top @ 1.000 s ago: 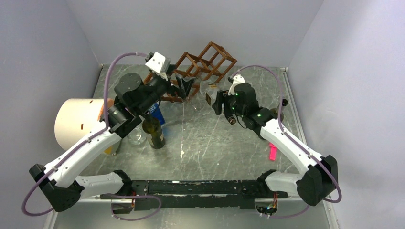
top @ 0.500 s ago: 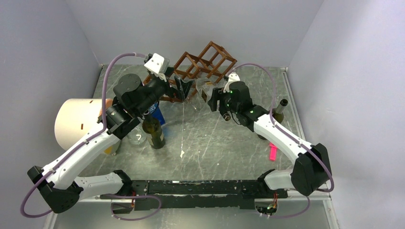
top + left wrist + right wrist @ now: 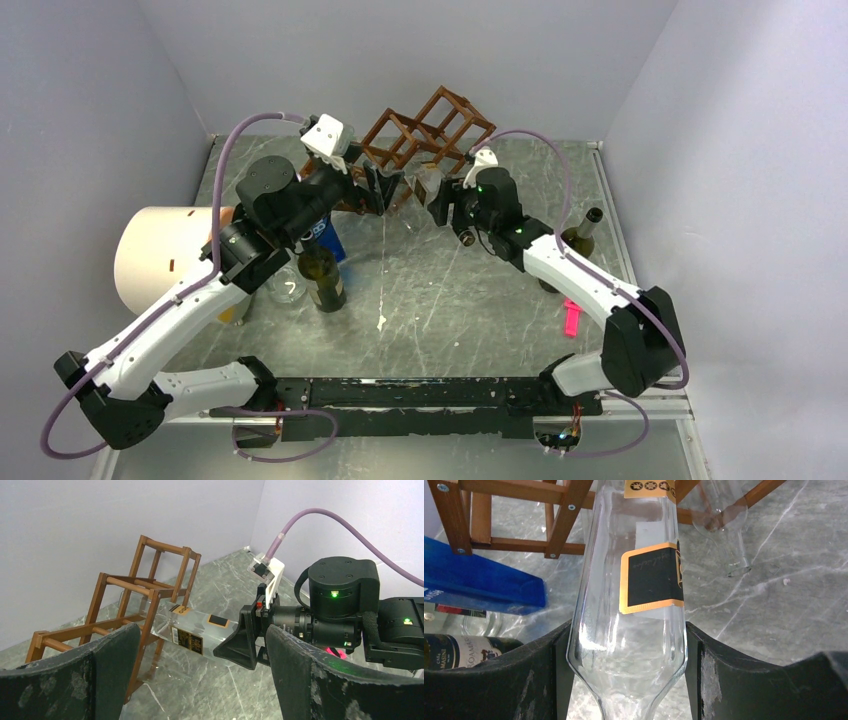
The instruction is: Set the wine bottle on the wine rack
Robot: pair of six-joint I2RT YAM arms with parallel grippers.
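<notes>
The right gripper (image 3: 626,680) was clamped across the shoulder of a clear glass wine bottle (image 3: 634,580), one finger pressed on each side. It held the bottle lying down with its base pointed at the wine rack (image 3: 145,595), probably because a cell takes a bottle lengthwise and bottom first. In the left wrist view the base end had reached the rack's lower front posts and seemed to be entering a cell there, though how deep it sat could not be told. The neck end stayed outside the rack, in the grip. The left gripper (image 3: 385,185) hung just in front of the rack's left end with its jaws wide apart and nothing between them, likely standing by to steady the frame or guide the glass. Counting from the top view gave one rack and at least four bottles. One was the held clear bottle, another clear one lay at the rack beside it, and a dark bottle (image 3: 322,275) stood upright well in front of the rack to its left. Another dark bottle (image 3: 578,238) stood well off to the rack's right. There was also one blue box (image 3: 330,238) just in front of the rack's left end, one white roll (image 3: 165,255) far to its left, and one small pink object (image 3: 571,318) far in front to its right
</notes>
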